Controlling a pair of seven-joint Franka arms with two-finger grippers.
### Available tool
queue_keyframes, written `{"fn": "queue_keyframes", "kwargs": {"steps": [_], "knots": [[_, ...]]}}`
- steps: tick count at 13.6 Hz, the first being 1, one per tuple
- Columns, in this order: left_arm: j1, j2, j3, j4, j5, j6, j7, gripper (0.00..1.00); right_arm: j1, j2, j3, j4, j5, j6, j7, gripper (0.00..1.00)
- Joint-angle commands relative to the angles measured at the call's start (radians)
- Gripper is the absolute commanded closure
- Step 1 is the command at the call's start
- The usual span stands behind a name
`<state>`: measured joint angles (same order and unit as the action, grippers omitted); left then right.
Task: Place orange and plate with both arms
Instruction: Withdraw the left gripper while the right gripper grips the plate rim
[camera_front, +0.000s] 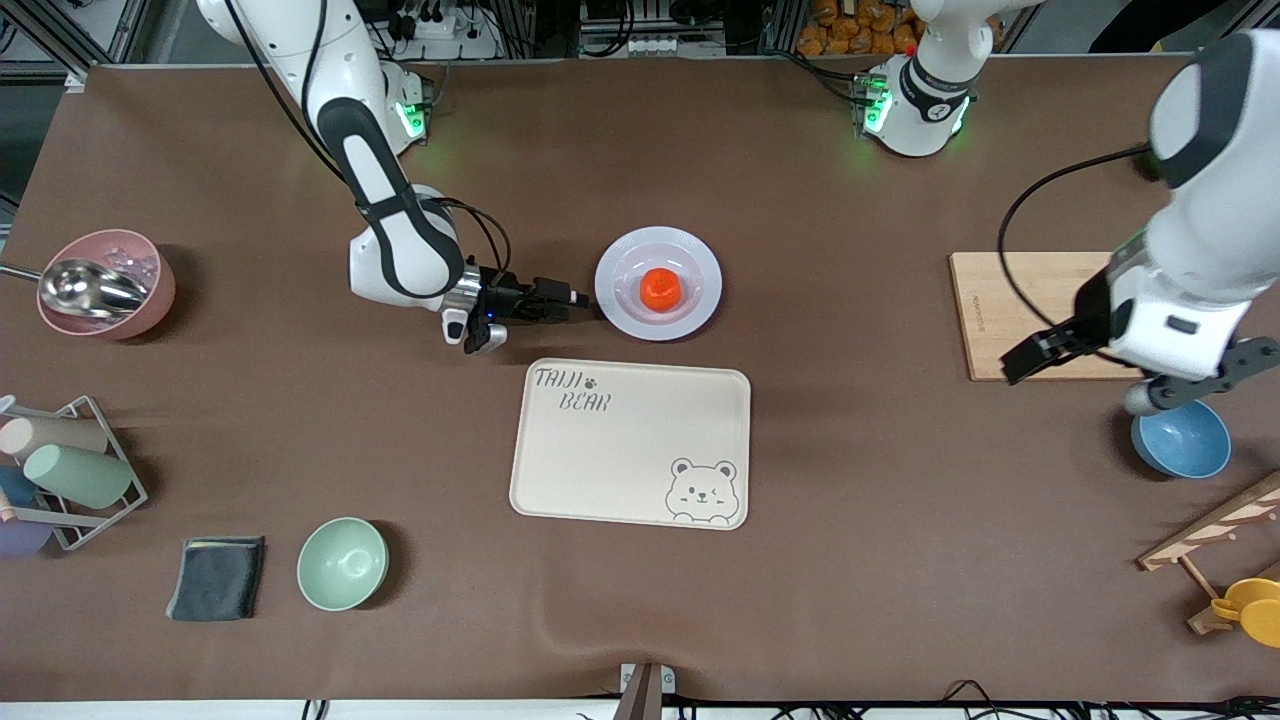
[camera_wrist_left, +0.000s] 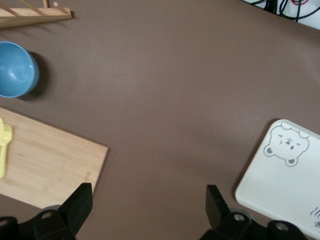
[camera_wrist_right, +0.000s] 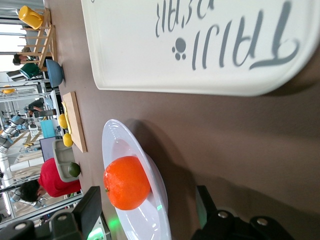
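The right tool (camera_front: 585, 299), jaws wide, flanks the plate (camera_front: 700, 300)'s nine-o'clock rim to grip it; the orange (camera_front: 661, 289) sits centred. The left tool (camera_wrist_left: 147, 200) moves, jaws wide, over the bench (camera_front: 850, 550).

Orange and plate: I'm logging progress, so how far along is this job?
Done: the orange sits in the plate. In hand: the right gripper, open, is at the plate's rim, not clamped. Left: the plate is not yet on the bear tray, apparently its destination. The left gripper is moving, open, high over the table beside the cutting board.

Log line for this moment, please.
orange: on plate | right hand: at plate rim, open | left hand: open over table, moving | tray: bare
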<state>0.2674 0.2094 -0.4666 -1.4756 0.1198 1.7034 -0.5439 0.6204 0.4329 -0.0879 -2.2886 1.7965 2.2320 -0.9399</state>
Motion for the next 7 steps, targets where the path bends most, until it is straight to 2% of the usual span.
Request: {"fn": "queue_keyframes", "kwargs": {"steps": [1,5,7], "knots": [[0.021,-0.017,-0.012,0.023,0.027,-0.051,0.05,0.0,0.07,0.007,-0.009,0.008,0.095,0.056,-0.028,0.19],[0.053,-0.09,-0.012,0.023,0.017,-0.08,0.156,0.0,0.11,0.012,-0.01,0.011,0.139,0.084,-0.033,0.24],[0.044,-0.145,0.017,0.009,0.009,-0.088,0.215,0.0,0.134,0.02,-0.01,0.015,0.182,0.087,-0.036,0.27]]}}
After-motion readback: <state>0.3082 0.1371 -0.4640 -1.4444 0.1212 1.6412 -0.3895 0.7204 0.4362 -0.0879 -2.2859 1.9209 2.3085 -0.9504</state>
